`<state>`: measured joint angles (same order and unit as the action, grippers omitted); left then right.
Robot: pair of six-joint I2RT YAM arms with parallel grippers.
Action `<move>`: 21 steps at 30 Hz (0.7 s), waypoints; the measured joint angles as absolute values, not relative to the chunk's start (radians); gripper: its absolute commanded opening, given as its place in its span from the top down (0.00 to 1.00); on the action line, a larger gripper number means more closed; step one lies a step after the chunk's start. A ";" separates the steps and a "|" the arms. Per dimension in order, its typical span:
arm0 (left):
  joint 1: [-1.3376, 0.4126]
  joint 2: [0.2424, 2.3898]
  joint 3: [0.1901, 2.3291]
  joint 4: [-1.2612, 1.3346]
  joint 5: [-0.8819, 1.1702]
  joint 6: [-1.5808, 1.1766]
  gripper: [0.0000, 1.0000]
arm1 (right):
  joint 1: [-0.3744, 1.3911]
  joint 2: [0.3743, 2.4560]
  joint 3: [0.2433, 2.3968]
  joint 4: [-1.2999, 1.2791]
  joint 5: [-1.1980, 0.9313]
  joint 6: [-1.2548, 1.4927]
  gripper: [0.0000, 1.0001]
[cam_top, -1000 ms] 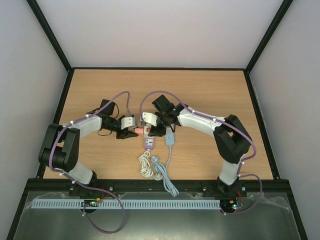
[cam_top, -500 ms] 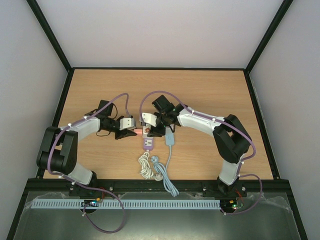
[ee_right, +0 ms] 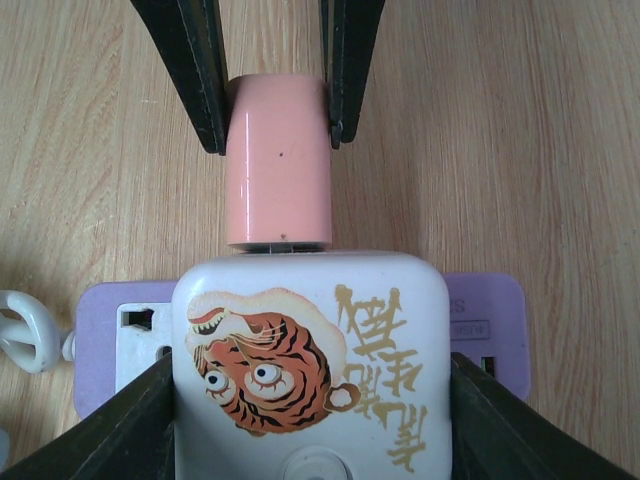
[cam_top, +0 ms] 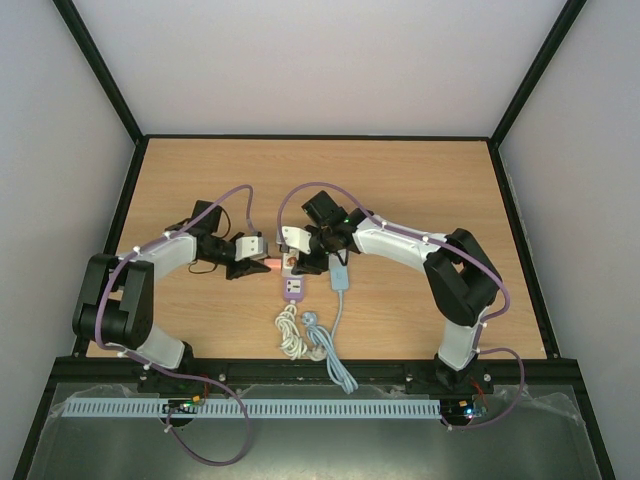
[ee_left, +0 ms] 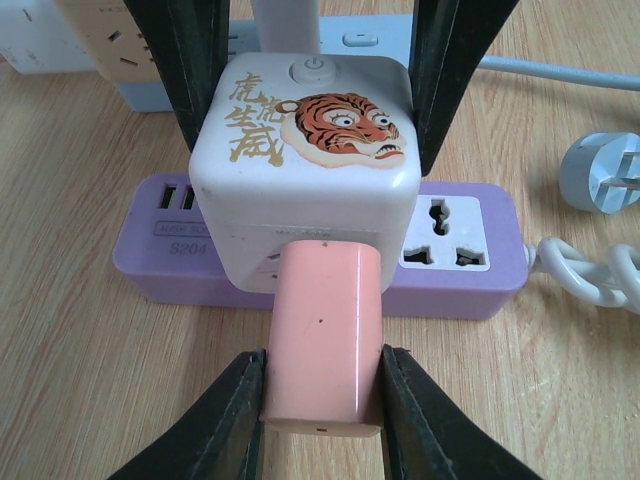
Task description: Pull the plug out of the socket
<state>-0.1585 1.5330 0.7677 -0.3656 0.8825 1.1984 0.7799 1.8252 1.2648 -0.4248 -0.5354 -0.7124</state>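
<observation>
Your left jaws are clamped on the pink plug (ee_left: pixel 322 340), with one black finger pressed flat to each long side near its free end. The plug is a smooth glossy block with rounded edges. It lies parallel to the wood-grain bench (cam_top: pixel 420 190). Its long axis runs straight into the side face of the white cube socket (ee_left: pixel 305 170), seated end toward the cube and free end toward your left arm. In the right wrist view only a thin seam shows where plug meets cube.

The cube is glossy plastic with softened corners, and a tiger face and gold characters are printed on top. It sits on a flat lilac power strip (ee_left: pixel 460 255). Your right jaws grip the cube, one finger against each of two opposite sides.

A second ago the left jaws were already closed on the plug. They have since moved slightly left, still gripping it. The right jaws hold the cube as before.
</observation>
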 measured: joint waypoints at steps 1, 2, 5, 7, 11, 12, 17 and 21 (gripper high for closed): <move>-0.158 1.533 0.768 -0.368 0.883 1.201 0.87 | 0.780 1.825 1.265 -0.424 -0.536 -0.712 0.93; -0.158 1.533 0.769 -0.370 0.883 1.203 0.87 | 0.780 1.825 1.265 -0.424 -0.536 -0.713 0.93; -0.158 1.533 0.770 -0.374 0.882 1.208 0.87 | 0.780 1.825 1.265 -0.424 -0.537 -0.715 0.93; -0.158 1.533 0.773 -0.380 0.882 1.208 0.87 | 0.780 1.825 1.265 -0.424 -0.538 -0.715 0.93; -0.194 1.519 0.772 -0.365 0.858 1.170 0.88 | 0.777 1.825 1.265 -0.426 -0.540 -0.715 0.93; -0.207 1.512 0.771 -0.355 0.843 1.156 0.89 | 0.776 1.825 1.265 -0.430 -0.541 -0.715 0.93; -0.223 1.500 0.769 -0.333 0.812 1.116 0.89 | 0.768 1.824 1.265 -0.440 -0.548 -0.718 0.93; -0.189 1.504 0.781 -0.373 0.830 1.146 0.89 | 0.768 1.824 1.265 -0.434 -0.548 -0.718 0.93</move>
<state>-0.1886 1.5036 0.7807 -0.3725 0.8299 1.1461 0.7677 1.8244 1.2648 -0.4335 -0.5476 -0.7177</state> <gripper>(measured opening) 0.296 0.570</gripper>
